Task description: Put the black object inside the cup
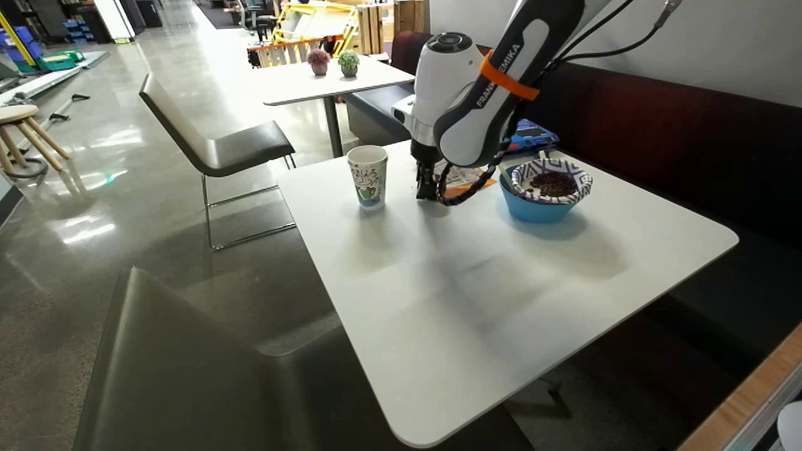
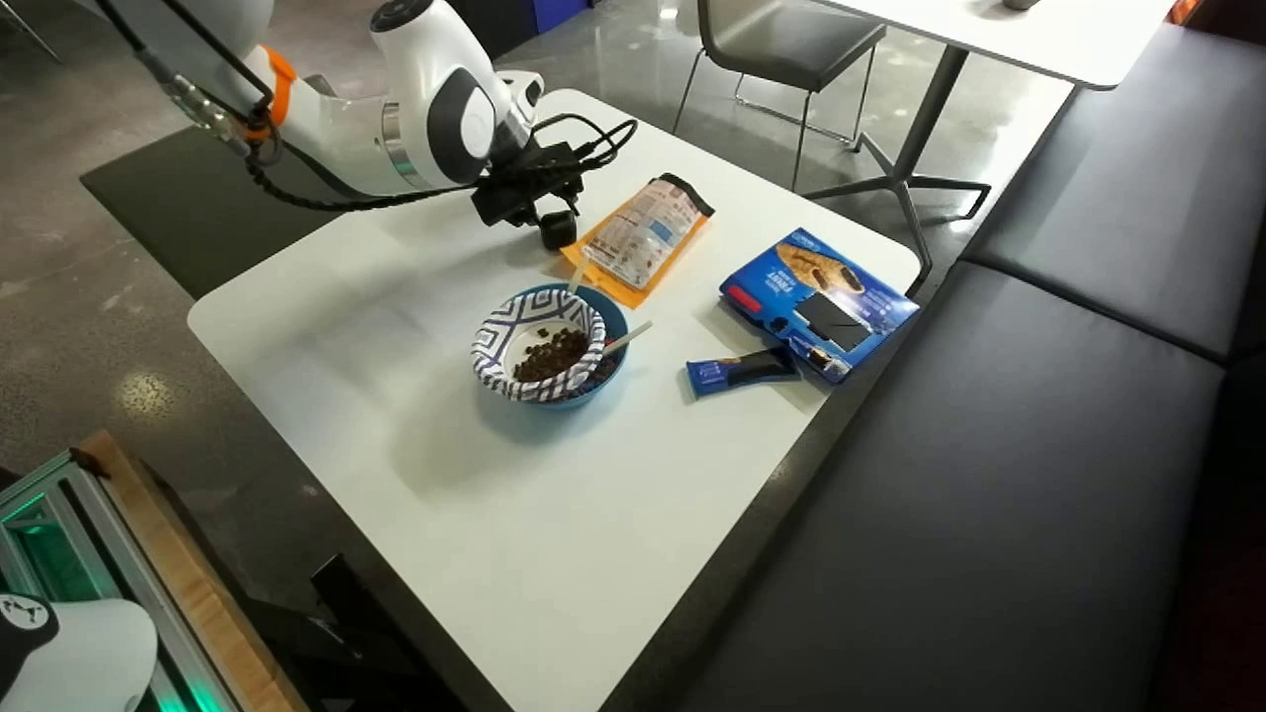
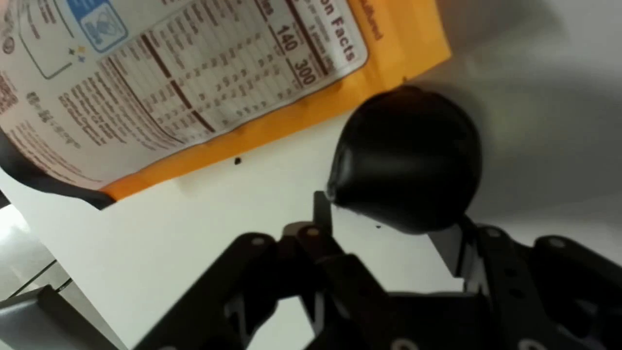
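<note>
Black object (image 3: 406, 158) pinched in its fingers (image 3: 322, 213), the gripper (image 3: 385, 227) should lift high, then centre over the paper cup (image 1: 368, 178), left from here, before release

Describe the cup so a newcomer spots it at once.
In an exterior view, find the white table and the robot arm bent over it. Beside the arm's lower end, near the table's edge, stands the paper cup. Unlike the low, wide blue bowl, it is tall, narrow and white, with a greenish mark.
</note>
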`<state>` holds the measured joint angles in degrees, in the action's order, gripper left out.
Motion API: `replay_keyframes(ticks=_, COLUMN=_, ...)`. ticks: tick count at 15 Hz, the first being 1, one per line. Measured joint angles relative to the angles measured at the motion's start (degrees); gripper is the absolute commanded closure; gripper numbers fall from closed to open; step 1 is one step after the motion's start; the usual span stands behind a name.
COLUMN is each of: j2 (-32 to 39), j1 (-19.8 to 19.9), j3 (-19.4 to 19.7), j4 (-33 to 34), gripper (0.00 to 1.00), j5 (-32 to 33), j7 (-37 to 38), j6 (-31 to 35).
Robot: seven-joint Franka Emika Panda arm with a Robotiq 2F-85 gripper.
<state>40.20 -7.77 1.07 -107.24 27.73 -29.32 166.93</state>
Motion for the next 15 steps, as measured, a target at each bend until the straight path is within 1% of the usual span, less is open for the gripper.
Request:
replay_keyframes(ticks=3, j2=-0.8, j1=1.2, j3=-0.2, j4=0.4, gripper=1.00, j5=-0.5, j7=0.1, j6=-3.5)
replay_keyframes(ticks=5, j2=-2.2, j1=3.2, j3=-2.3, j4=0.3, gripper=1.00, j5=-2.3, j7=0.0, j6=-7.4)
replay_keyframes(ticks=6, j2=-3.0, j1=4.3, j3=-3.7, j4=0.2, gripper=0.72, j5=-3.5, j7=-0.1, j6=-9.0)
replay_keyframes(ticks=7, j2=-3.8, j1=5.4, j3=-4.8, j4=0.1, gripper=0.74, j5=-4.5, j7=-0.4, j6=-10.2)
replay_keyframes(ticks=8, j2=-4.5, j1=6.1, j3=-5.6, j4=0.0, gripper=0.73, j5=-5.1, j7=-0.6, j6=-10.4)
replay_keyframes(ticks=12, j2=-6.8, j1=7.4, j3=-6.2, j4=-1.2, gripper=0.43, j5=-5.7, j7=-0.6, j6=-10.7)
replay_keyframes(ticks=15, j2=-8.5, j1=7.5, j3=-6.2, j4=-2.3, gripper=0.21, j5=-6.9, j7=0.0, j6=-16.3)
